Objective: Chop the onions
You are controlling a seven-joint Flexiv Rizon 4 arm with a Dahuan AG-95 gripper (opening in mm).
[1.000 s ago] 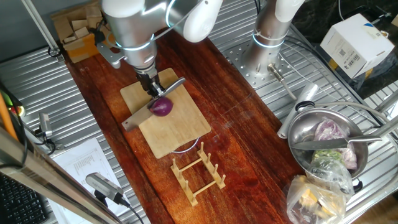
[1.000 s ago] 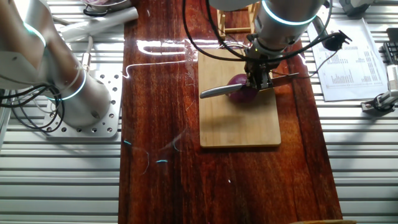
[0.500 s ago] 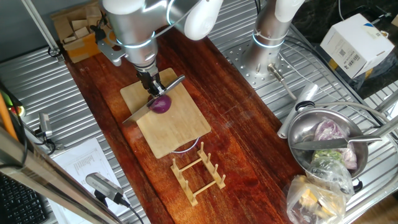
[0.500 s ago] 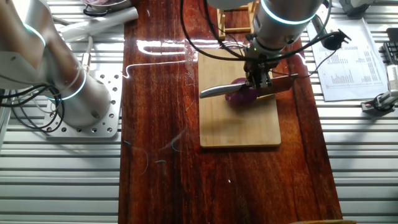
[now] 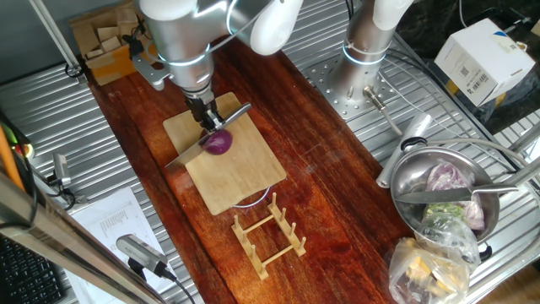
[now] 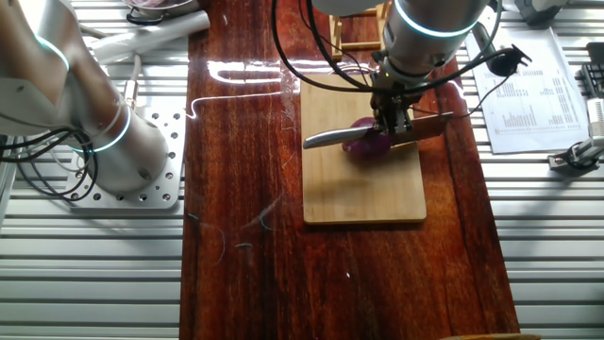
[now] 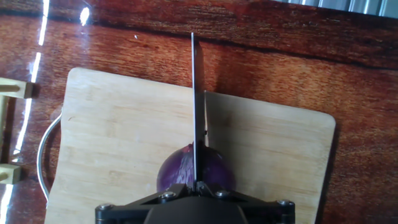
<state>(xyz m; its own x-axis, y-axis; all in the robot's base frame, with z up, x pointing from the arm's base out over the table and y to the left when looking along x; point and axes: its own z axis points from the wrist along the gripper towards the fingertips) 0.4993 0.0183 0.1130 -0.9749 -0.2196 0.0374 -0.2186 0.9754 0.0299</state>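
Onion (image 5: 219, 143): the small red onion sits on my bamboo board (image 5: 245, 173), toward the end nearer the arm; in the hand view it lies directly under the blade, which runs across its top along the centre line.
Paper sheet (image 5: 110, 221): I see a printed page at the left edge of one fixed view, lying on the ribbed metal beside the bench.
Knife (image 6: 330, 138): I hold it by the handle; the blade points out over the board and rests on the onion.
Fingers (image 6: 394, 121): closed on the knife handle, directly above the onion; in the hand view only the housing shows, so I judge the grip from the fixed views.
Bench (image 5: 337, 194): dark red wood, carrying the board.
Wooden rack (image 5: 268, 232): stands just off the board's near end.
Metal bowl (image 5: 403, 184): at the right, off the wooden top, holding pale purple-white leafy vegetable.
White box (image 5: 479, 55): far right, at the top.
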